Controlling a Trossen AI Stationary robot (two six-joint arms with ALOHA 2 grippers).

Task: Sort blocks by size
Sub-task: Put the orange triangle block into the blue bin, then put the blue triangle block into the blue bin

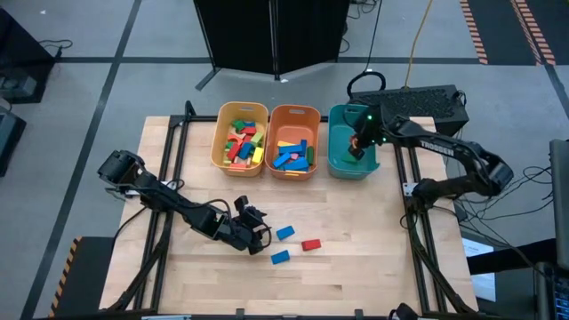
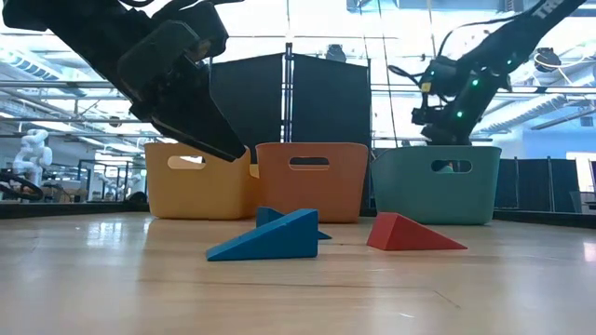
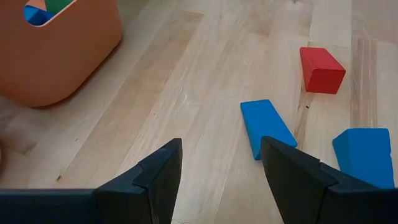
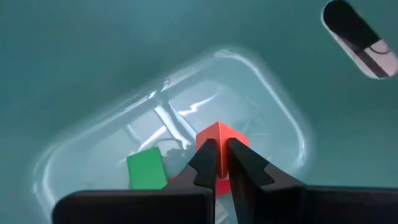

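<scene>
**Meanwhile, three wedges lay loose on the table**

Nearest, the left gripper (image 1: 258, 233) hovered, fingers apart and empty, beside two blue wedges (image 1: 280, 257) (image 1: 285, 233) and a red wedge (image 1: 310, 244). Farther off, the "TROSSEN"-lettered right gripper (image 1: 357, 149), fingers together, reached inside the teal bin (image 1: 336, 142).

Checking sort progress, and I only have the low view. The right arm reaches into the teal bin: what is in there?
Observer: The teal bin holds a green block and a red block. The right gripper is shut just over the red one; I cannot tell whether it grips it.
Operator: Is the left gripper carrying anything?
Observer: No. The left gripper is open and empty over bare table, just short of a blue wedge.
Operator: How many blocks lie loose on the table?
Observer: Three: that blue wedge, a second blue wedge and a red wedge.
</scene>
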